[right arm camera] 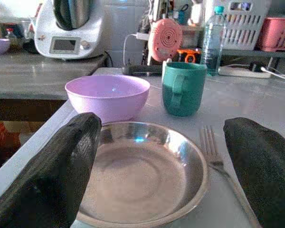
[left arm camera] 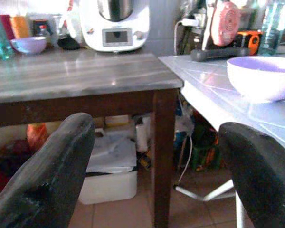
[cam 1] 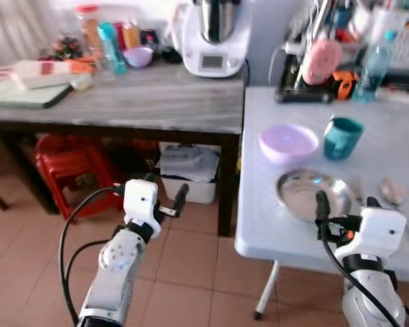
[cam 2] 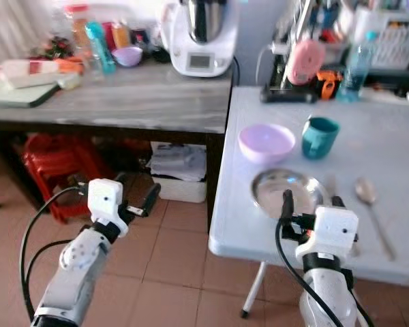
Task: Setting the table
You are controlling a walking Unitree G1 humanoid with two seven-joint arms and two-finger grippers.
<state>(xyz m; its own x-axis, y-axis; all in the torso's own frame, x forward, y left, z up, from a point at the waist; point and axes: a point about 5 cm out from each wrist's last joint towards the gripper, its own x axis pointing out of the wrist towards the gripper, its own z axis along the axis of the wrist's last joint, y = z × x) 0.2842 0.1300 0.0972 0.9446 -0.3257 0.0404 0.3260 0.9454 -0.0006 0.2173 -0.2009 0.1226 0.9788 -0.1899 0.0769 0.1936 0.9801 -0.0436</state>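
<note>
Setting mostly laid: plate (cam 1: pixel 312 194) with bowl (cam 1: pixel 288 142) and mug (cam 1: pixel 343 137) behind, fork (right arm camera: pixel 214 156) and spoon (cam 2: pixel 367 193) beside — both pincers spread, empty; right pincer (cam 1: pixel 344 204) over plate, left pincer (cam 1: pixel 165 195) off counter (cam 1: pixel 259 231).

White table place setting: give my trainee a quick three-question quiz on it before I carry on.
1. True or false: the fork lies inside the steel plate.
2. Which stands nearer the water bottle: the purple bowl or the teal mug?
3. Multiple choice: the right end effector is A) shut on the spoon, B) open, hovering at the plate's near rim, C) inside the bowl.

Key: 1. False, it lies beside the plate on the white table. 2. The teal mug. 3. B.
</note>
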